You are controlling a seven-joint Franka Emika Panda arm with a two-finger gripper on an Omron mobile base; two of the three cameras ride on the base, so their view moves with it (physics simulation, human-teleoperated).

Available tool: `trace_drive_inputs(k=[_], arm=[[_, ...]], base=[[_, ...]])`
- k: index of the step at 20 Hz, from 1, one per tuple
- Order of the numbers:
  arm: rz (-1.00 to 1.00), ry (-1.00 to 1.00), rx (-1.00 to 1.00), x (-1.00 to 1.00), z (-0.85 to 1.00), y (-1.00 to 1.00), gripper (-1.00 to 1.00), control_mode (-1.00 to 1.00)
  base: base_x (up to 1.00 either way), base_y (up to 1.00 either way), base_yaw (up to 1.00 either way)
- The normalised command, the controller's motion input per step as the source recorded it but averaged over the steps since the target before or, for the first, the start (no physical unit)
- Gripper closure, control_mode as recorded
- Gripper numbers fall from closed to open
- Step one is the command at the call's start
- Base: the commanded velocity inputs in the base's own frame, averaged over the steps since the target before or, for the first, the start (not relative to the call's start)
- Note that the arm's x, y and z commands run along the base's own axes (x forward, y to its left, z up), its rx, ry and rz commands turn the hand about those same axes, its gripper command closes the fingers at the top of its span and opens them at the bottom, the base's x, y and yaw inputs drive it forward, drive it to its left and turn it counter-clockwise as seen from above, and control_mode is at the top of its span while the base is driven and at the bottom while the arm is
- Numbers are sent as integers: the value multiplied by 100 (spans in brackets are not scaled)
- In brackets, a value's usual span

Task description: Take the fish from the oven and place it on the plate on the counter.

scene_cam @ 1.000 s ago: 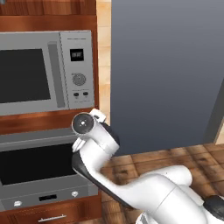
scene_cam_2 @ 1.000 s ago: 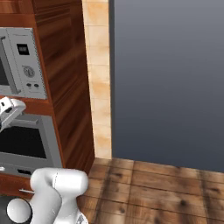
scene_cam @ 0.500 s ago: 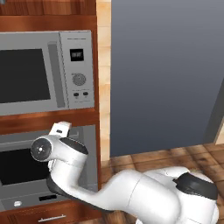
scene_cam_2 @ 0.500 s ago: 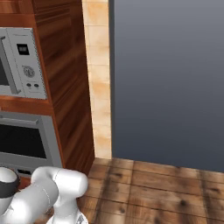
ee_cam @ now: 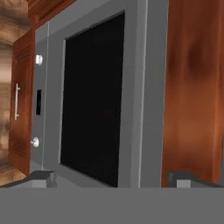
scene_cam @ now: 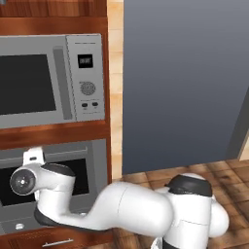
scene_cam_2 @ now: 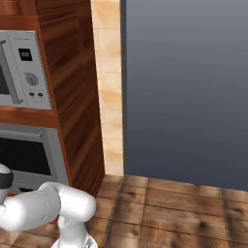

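The oven (scene_cam: 95,163) sits under the microwave, its door shut and its wide dark window (ee_cam: 92,96) showing nothing inside; the fish is hidden. My arm is folded low in front of the oven, with the wrist (scene_cam: 22,181) at the left part of the window. In the rolled hand view the oven (ee_cam: 131,65) stands sideways and close, with small knobs (ee_cam: 35,142) along one edge. My gripper (ee_cam: 116,179) faces the window, open, its fingertips (ee_cam: 41,177) far apart with nothing between them. The oven (scene_cam_2: 29,155) also appears at the left of the right base view. Plate and counter are out of view.
A silver microwave (scene_cam: 48,80) with a side panel and dial is set in reddish wood (scene_cam_2: 72,97) above the oven. A tall dark grey panel (scene_cam: 185,82) stands to the right. A wood drawer front with a metal handle (ee_cam: 16,101) lies below the oven. The floor (scene_cam_2: 169,208) is wooden.
The arm has swung left and down, from just under the microwave's panel to low in front of the oven window. The oven door stays shut.
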Motion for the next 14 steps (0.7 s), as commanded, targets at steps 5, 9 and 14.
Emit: trace_drive_inputs(k=[5,9,14], arm=[[32,-7,-15,0,-11,7,-100,-100],[17,-21,-14,0,0,0,-100,-100],[1,-13,-4,6,0,-17,-100,-100]], base=[[0,0,0],[0,0,0],[0,0,0]])
